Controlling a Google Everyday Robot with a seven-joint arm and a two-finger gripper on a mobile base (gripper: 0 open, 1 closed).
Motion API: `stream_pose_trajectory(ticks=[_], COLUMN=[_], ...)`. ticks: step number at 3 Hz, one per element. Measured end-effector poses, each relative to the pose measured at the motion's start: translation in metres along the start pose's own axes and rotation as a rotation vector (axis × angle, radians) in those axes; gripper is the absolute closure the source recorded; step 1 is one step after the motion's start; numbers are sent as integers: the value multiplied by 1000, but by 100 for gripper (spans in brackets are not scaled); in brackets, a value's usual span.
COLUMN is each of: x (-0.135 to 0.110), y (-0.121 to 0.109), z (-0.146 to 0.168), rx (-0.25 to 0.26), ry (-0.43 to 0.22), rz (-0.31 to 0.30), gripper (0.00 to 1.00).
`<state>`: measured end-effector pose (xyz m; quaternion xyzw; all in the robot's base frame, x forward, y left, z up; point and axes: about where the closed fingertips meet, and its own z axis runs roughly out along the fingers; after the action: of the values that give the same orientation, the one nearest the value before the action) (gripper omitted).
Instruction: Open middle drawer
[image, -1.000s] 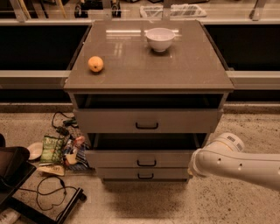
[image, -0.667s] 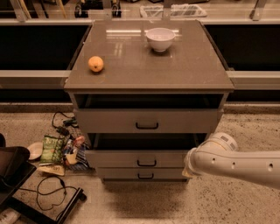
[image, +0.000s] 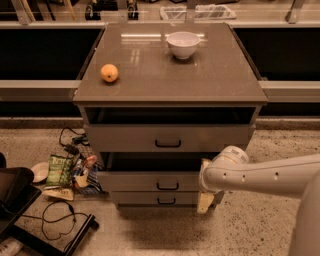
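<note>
The grey cabinet (image: 170, 85) shows three drawer fronts, one above the other. The middle drawer (image: 145, 181) has a medium-height grey front with a small black handle (image: 167, 186), and a dark gap runs above it. My white arm (image: 265, 175) comes in from the right. Its gripper (image: 205, 201) hangs pointing down in front of the right end of the middle and bottom drawer fronts, to the right of the handle.
On the cabinet top sit an orange (image: 109, 73) and a white bowl (image: 182, 44). The tall top drawer (image: 125, 137) and the narrow bottom drawer (image: 140, 199) flank the middle one. Cables, packets and a plate (image: 65, 170) litter the floor at left, beside a black stand (image: 15, 200).
My arm has swung left, bringing the gripper from right of the cabinet to the right end of the lower drawer fronts. The drawers look unmoved.
</note>
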<state>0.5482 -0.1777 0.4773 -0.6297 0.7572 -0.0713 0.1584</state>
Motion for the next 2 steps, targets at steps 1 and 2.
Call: stream_pose_trajectory(ticks=[1,2], x=[-2,-1], y=[-2,1], z=[25,53], rx=[-34,-86], ry=[30,58], rz=[-5,-4], gripper=[0,0])
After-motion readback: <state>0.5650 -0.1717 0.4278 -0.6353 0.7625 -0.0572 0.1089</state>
